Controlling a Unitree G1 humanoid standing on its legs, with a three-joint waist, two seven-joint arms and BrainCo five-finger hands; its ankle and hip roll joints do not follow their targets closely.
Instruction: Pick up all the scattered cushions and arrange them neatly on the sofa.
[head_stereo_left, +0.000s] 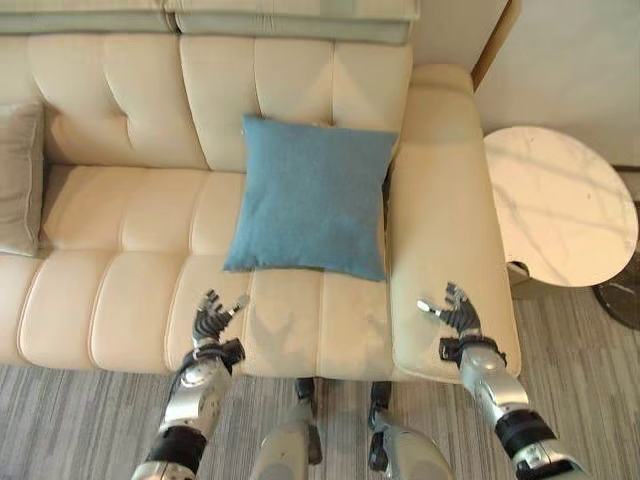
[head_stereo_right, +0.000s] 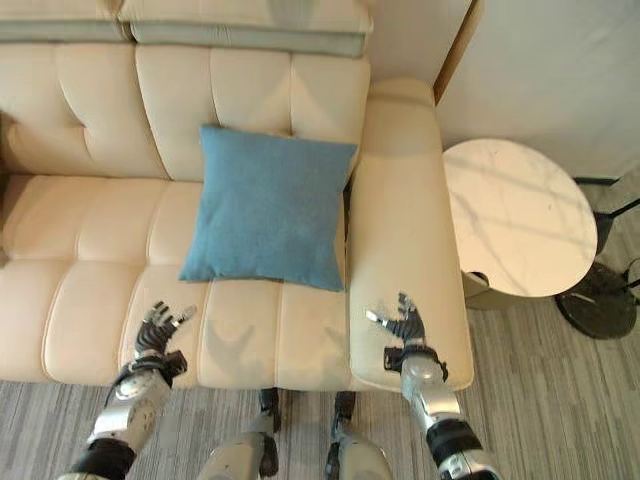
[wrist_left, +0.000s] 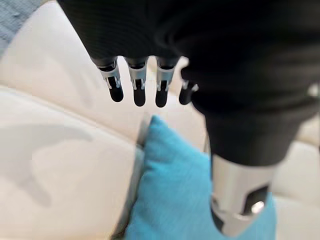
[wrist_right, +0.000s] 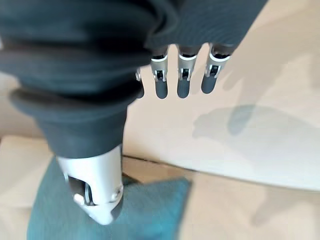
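A blue cushion (head_stereo_left: 312, 196) leans against the backrest of the cream sofa (head_stereo_left: 120, 290), at its right end beside the armrest (head_stereo_left: 445, 240). A beige cushion (head_stereo_left: 18, 175) stands at the left edge of the view on the same seat. My left hand (head_stereo_left: 210, 322) hovers over the seat's front edge, below the blue cushion, fingers straight and empty. My right hand (head_stereo_left: 458, 314) is above the front of the armrest, open and holding nothing. The blue cushion (wrist_left: 175, 195) also shows past the fingers in the left wrist view and again as the blue cushion (wrist_right: 145, 210) in the right wrist view.
A round white side table (head_stereo_left: 560, 205) stands right of the armrest, with a dark lamp base (head_stereo_right: 605, 300) on the grey striped floor (head_stereo_left: 80, 420) beside it. A pale wall (head_stereo_right: 560, 70) rises behind the table.
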